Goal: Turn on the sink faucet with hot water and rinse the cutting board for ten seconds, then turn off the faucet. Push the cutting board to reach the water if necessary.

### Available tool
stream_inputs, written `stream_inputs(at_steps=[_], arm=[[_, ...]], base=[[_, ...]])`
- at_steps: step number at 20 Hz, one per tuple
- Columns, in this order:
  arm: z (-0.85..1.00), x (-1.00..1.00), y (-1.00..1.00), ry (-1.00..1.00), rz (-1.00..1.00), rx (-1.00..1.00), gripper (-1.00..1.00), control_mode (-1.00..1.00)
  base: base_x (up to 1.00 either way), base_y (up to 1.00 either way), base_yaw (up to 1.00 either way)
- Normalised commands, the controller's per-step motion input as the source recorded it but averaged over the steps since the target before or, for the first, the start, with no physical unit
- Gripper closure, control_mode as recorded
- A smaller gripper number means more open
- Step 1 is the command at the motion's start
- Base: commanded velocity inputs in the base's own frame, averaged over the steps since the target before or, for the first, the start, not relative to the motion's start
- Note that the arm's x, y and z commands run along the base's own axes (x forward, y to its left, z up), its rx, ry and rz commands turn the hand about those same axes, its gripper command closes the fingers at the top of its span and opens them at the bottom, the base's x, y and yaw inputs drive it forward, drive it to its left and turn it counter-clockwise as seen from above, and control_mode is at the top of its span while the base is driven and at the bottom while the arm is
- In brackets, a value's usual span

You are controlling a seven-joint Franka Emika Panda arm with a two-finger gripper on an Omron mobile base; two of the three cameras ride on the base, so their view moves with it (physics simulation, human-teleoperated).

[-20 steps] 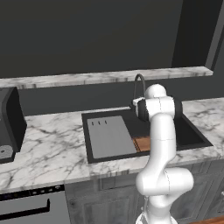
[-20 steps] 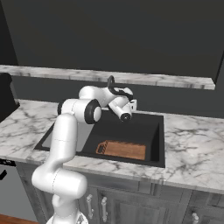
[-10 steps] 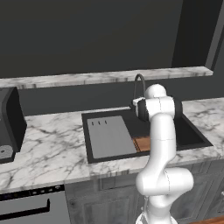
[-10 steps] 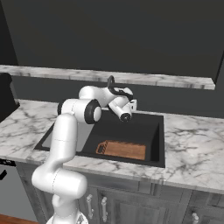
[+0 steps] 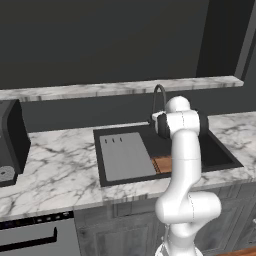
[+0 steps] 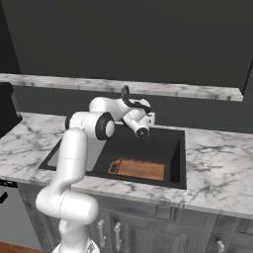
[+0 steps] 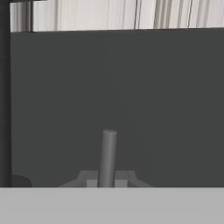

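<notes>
Gripper [image 6: 149, 117] sits at the base of the sink faucet [image 6: 129, 97], behind the back rim of the sink [image 6: 180, 163]; in the hand view a slim grey rod, most likely the faucet lever [image 7: 107, 158], rises right between the fingertips, jaws nearly closed and apparently pinching it, though real contact is hard to confirm. No stream of water visible under the spout in either base view. Cutting board [image 6: 137, 169] lies flat on the sink floor near the front wall, well apart from the faucet and forward of the spout's drop line; grey slotted slab [image 5: 125, 155] occupies the left part of the basin. Step in hand, by my reading: turning the faucet on, hot side. Next move calls for swinging the lever toward hot, then checking whether the stream lands on the board; if not, a push of the board toward the back.
</notes>
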Motion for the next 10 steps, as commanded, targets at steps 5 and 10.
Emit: stream_inputs(at_steps=[5,10], arm=[[0.00,-0.04,-0.32,0.00,0.00,0.01,1.00,-1.00],[0.00,-0.02,-0.34,0.00,0.00,0.01,1.00,-1.00]], base=[[0.00,0.00,0.00],[0.00,0.00,0.00]])
